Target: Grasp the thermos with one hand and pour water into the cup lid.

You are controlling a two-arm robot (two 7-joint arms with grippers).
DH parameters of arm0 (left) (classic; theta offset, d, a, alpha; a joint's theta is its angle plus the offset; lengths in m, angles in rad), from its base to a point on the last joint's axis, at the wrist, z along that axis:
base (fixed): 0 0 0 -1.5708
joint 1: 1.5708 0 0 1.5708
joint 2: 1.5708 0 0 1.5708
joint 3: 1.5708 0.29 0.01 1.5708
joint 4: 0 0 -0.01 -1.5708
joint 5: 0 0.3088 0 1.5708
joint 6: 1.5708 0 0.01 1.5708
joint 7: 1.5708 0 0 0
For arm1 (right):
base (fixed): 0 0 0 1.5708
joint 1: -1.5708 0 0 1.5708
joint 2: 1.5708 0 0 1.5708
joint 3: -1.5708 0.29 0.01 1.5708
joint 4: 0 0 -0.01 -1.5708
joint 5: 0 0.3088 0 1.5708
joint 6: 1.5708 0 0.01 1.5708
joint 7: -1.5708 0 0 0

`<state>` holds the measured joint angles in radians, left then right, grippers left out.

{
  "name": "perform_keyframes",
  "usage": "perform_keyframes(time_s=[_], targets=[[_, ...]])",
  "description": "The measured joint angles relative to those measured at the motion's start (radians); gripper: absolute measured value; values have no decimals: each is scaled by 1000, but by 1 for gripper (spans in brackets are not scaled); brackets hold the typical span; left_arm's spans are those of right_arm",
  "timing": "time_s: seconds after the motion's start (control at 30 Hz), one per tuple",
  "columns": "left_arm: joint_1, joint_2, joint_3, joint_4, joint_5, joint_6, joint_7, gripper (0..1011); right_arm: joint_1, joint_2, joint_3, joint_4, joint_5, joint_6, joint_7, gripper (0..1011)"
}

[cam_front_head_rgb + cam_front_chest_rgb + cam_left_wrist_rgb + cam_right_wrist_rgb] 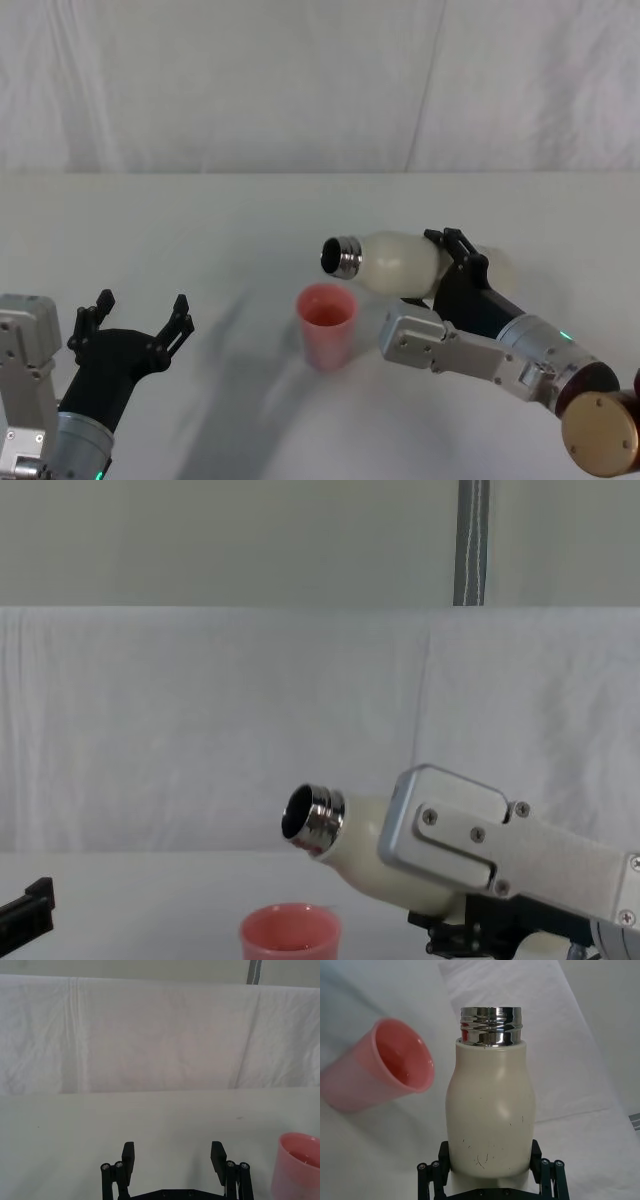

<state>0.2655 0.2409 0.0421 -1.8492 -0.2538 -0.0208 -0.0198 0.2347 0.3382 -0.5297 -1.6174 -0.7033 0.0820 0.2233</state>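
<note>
Right claw (452,262) was clamped around the thermos (398,262), held nearly level with its steel neck just above and beside the cup lid (327,325) at mid-tabletop (200,220); left claw (135,322) stood open, idle.

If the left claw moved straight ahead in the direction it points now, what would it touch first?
Probably nothing close. The left claw stands open, and in its wrist view bare white table runs ahead to the cloth backdrop. The pink cup lid sits off to one side of that line, though depth is hard to judge.
</note>
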Motion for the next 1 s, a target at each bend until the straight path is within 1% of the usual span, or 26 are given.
perform_keyframes(time_s=[0.17,0.37,0.53,0.57,0.63,1.0], targets=[[0,0,0,0,0,0,0,1001,4,7,-10,1,-33,12,-1,950],[0,0,0,0,0,0,0,1001,7,7,-17,2,-60,17,-10,950],[0,0,0,0,0,0,0,1001,14,16,-33,2,-112,34,-17,950],[0,0,0,0,0,0,0,1001,14,16,-33,2,-112,34,-17,950],[0,0,0,0,0,0,0,1001,16,20,-41,2,-134,42,-18,950],[0,0,0,0,0,0,0,1001,20,22,-44,4,-167,54,-18,950]])
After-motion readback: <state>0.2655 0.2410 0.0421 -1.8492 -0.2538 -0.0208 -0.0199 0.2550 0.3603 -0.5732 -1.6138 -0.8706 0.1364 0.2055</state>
